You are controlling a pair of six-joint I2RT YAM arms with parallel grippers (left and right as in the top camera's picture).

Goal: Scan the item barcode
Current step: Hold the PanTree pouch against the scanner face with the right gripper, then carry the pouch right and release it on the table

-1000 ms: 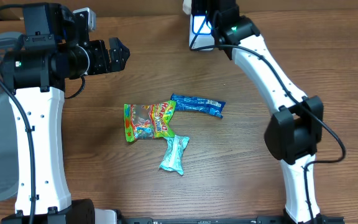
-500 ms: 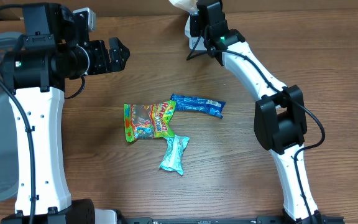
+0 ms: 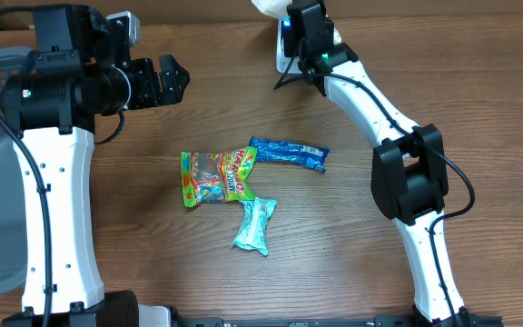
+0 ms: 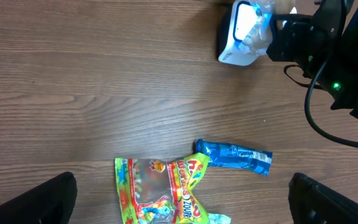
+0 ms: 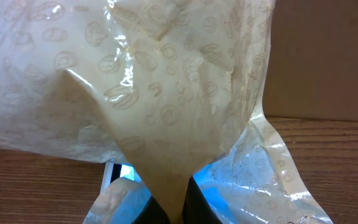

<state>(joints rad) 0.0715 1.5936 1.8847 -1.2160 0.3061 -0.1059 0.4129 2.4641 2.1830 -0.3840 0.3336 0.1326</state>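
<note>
R arm stretches to tabletop (image 3: 488, 100) far edge, right gripper (image 5: 166, 208) clamped on cream pouch (image 5: 166, 93) over scanner (image 4: 240, 36). L arm bent near far-left corner, left gripper (image 3: 172, 80) wide.

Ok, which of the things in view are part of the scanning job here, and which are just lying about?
In the job:
- pale packet, shut in the right gripper
- white scanner, lit blue, right by the packet

Lying about:
- green candy bag
- blue wrapper
- teal packet
- left gripper, open and holding nothing
</note>
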